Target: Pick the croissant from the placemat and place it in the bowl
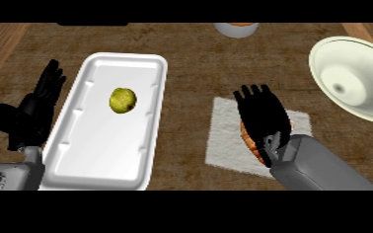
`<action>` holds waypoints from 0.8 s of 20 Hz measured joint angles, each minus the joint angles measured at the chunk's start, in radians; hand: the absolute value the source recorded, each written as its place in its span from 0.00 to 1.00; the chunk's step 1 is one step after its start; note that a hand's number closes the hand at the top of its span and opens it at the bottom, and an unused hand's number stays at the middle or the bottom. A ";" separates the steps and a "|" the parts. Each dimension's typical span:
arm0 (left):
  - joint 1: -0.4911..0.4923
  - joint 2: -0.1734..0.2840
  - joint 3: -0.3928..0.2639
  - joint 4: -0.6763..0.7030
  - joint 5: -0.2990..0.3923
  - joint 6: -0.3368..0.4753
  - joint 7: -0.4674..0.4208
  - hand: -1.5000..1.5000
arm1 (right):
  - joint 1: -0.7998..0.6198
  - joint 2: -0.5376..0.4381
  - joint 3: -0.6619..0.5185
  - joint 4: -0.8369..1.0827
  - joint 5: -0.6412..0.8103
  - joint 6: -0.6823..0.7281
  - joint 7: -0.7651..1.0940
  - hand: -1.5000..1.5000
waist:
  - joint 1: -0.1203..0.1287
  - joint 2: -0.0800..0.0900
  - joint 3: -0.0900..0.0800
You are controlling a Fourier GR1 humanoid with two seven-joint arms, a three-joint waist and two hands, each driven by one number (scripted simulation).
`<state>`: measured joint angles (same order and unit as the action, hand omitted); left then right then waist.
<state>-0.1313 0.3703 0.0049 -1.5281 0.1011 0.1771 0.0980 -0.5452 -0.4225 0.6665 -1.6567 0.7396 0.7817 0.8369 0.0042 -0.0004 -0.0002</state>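
Both my forearms come in over the counter's near edge, the right one low over the placemat.

At the near left my left hand (35,109) rests by the counter's left side, fingers straight and apart, holding nothing, just beside a long white tray (87,143) that carries a small yellow-green fruit (123,100). Right of it, toward the middle, my right hand (261,113) lies over the pale placemat (226,128), fingers straight and slightly spread, not yet curled round anything; the croissant (250,143) shows only as an orange-brown sliver under the palm. I judge this the reach before the grasp. Next I must close round the croissant, lift, and carry it to the bowl (342,74) at the far right edge.
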 measured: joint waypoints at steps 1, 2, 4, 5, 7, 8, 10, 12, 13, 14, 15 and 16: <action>0.001 0.004 0.011 0.004 0.002 -0.009 -0.004 0.50 | 0.016 0.006 0.010 -0.007 0.027 -0.010 0.000 0.00 | -0.001 0.000 0.000; -0.002 0.001 0.014 0.007 0.000 -0.014 -0.006 0.50 | 0.036 0.001 0.020 -0.007 0.055 -0.026 -0.016 0.00 | -0.001 0.000 0.000; 0.009 -0.008 0.020 0.001 -0.006 -0.023 -0.010 0.50 | 0.058 0.011 0.019 0.002 0.099 -0.036 -0.034 0.00 | -0.001 0.000 0.000; 0.005 -0.010 0.022 -0.001 -0.010 -0.025 0.000 0.50 | 0.064 0.032 0.020 0.017 0.117 -0.039 -0.035 0.00 | -0.001 0.000 0.000; 0.003 -0.014 0.034 0.013 -0.014 -0.037 -0.009 0.50 | 0.078 0.064 0.009 0.040 0.139 -0.039 -0.042 0.00 | -0.002 0.000 0.000; -0.006 -0.022 0.033 0.021 -0.020 -0.036 -0.008 0.50 | 0.090 0.073 0.013 0.058 0.155 -0.046 -0.046 0.00 | -0.002 0.000 0.000; -0.020 -0.030 0.036 0.020 -0.032 -0.035 0.002 0.50 | 0.105 0.081 0.002 0.080 0.182 -0.052 -0.067 0.00 | -0.002 0.001 0.000; -0.026 -0.039 0.044 0.036 -0.037 -0.040 -0.008 0.50 | 0.139 0.060 -0.008 0.072 0.202 -0.058 -0.092 0.00 | -0.004 0.000 0.000; -0.027 -0.039 0.048 0.026 -0.041 -0.041 0.002 0.50 | 0.151 0.061 -0.011 0.083 0.218 -0.068 -0.103 0.00 | -0.003 0.000 0.000; -0.029 -0.040 0.053 0.017 -0.046 -0.042 0.012 0.50 | 0.157 0.070 -0.015 0.090 0.235 -0.071 -0.112 0.00 | -0.003 0.000 0.000; -0.040 -0.041 0.055 0.008 -0.048 -0.042 0.035 0.50 | 0.165 0.072 -0.024 0.080 0.242 -0.067 -0.116 0.00 | -0.003 0.000 0.000; -0.035 -0.046 0.055 0.001 -0.053 -0.044 0.037 0.50 | 0.171 0.073 -0.030 0.095 0.258 -0.081 -0.133 0.00 | -0.003 0.000 0.000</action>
<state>-0.1660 0.3243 0.0602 -1.5276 0.0486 0.1334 0.1348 -0.3744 -0.3497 0.6363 -1.5615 0.9979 0.7012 0.7042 0.0012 -0.0004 0.0001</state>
